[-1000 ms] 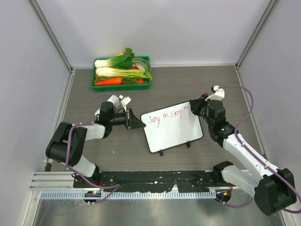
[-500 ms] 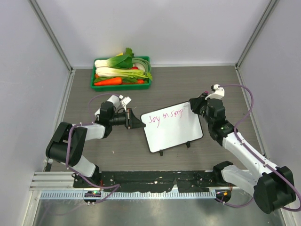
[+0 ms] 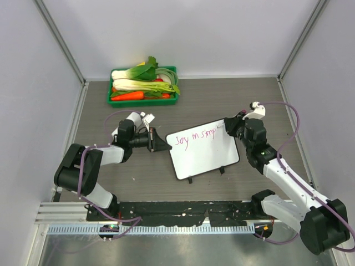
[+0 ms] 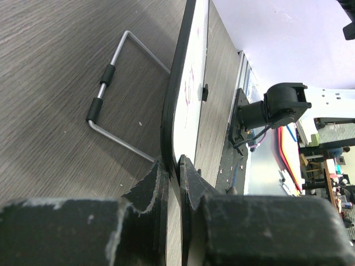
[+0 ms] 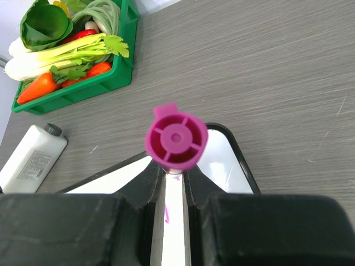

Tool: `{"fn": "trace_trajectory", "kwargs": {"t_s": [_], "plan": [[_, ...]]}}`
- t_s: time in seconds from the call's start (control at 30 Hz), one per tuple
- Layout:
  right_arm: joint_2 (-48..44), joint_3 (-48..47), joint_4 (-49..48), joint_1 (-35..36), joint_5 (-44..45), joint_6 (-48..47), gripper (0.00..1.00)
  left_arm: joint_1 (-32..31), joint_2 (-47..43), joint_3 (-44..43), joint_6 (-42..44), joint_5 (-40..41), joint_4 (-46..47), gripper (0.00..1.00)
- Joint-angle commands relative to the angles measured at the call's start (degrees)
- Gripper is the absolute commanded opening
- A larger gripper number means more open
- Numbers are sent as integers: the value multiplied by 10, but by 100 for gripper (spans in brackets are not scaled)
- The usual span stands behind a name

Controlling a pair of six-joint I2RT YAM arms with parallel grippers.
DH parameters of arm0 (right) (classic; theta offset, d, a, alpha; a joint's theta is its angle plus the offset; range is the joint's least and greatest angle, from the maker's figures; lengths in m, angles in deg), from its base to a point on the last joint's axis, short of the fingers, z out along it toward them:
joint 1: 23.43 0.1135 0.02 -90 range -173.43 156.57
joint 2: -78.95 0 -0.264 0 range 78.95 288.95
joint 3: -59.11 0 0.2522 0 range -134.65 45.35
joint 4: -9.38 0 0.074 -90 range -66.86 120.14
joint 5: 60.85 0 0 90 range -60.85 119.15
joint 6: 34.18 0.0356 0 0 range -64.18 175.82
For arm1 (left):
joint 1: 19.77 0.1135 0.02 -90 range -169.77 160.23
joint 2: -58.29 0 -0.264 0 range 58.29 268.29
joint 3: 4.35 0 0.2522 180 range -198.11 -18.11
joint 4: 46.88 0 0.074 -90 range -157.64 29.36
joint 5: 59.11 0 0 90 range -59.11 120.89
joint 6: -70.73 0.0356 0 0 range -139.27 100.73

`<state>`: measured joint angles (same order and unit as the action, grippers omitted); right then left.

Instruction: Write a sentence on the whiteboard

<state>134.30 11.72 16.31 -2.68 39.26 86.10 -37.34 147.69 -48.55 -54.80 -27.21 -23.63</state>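
In the view from above, the whiteboard (image 3: pixel 204 151) stands propped at a slant in the middle of the frame on the table (image 3: pixel 222 100). The sentence (image 3: pixel 194 136) runs in pink along its upper edge. The left gripper (image 3: pixel 162 144) is pinched onto the board's left edge. The right gripper (image 3: pixel 228 127) is at the board's upper right corner and grips a marker (image 3: pixel 221 127). A green tray (image 3: pixel 143 102) of vegetables sits in the upper left, well apart from the board.

In the left wrist view, the whiteboard (image 4: pixel 178 94) is seen edge-on, running up the middle of the frame. The left gripper (image 4: pixel 174 167) has its jaws nearly together, clamped on the board's dark rim. A wire stand (image 4: pixel 105 88) rests on the table to the left.

In the right wrist view, the marker's magenta end (image 5: pixel 176 138) fills the centre, and the right gripper (image 5: pixel 173 185) is closed tight round its barrel. The board's corner (image 5: pixel 224 158) lies just below it, and the tray (image 5: pixel 77 91) is in the upper left.
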Motion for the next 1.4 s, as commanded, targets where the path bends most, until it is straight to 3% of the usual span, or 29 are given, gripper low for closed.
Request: {"fn": "trace_trajectory", "kwargs": {"t_s": [0.0, 0.37, 1.37], "plan": [[-22, 14, 7, -2, -4, -5, 1, -6, 13, 2, 38, -3, -19, 0], [-49, 36, 24, -2, -12, 0, 2, -6, 11, 4, 38, -1, -19, 0], [-39, -16, 24, -3, 13, -16, 1, -6, 14, 3, 38, -2, -19, 0]]}}
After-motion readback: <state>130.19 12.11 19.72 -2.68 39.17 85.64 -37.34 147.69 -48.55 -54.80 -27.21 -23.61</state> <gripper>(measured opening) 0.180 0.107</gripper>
